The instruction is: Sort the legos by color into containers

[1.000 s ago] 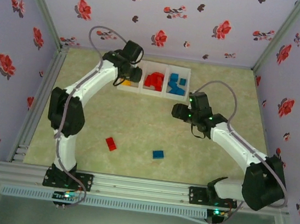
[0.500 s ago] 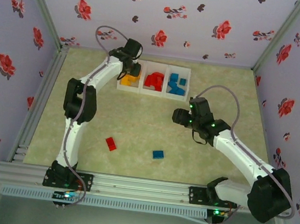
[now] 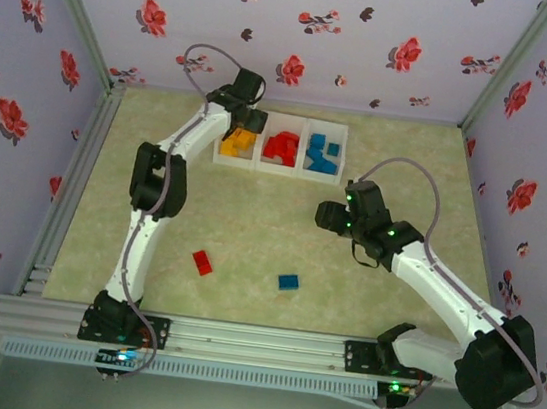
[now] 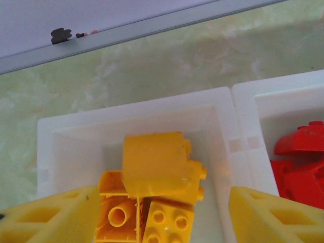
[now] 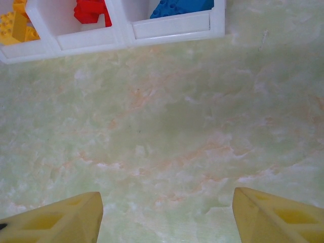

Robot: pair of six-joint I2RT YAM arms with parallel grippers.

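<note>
Over the leftmost of the bins (image 3: 303, 140), far side of the surface (image 3: 251, 222): left gripper (image 3: 248, 115), jaws wide apart, nothing between them. Has pushed further toward the back wall over the last second, uncovering the yellow bricks (image 3: 236, 144) mostly hidden under it before. Looks like a drop just completed; reads as yellow done, judging by none left loose on the surface. From the left wrist view: top yellow brick (image 4: 157, 169) lying tilted on the pile, just ahead of the yellow fingers (image 4: 55, 215) and between their lines, apart from both, well inside the bin walls. Middle bin holding red, right bin holding blue. Right gripper (image 3: 328, 215) also spread open and empty, hanging over bare surface just short of the bins; barely shifted, drifted slightly toward the near side. Still to sort: red brick (image 3: 202, 263) and blue brick (image 3: 288, 282), both loose toward the front edge, well apart from either gripper. Blue nearer the right gripper, red on the left arm's side. Next, probably: pull left back from the bin and send one arm down for a loose brick.
</note>
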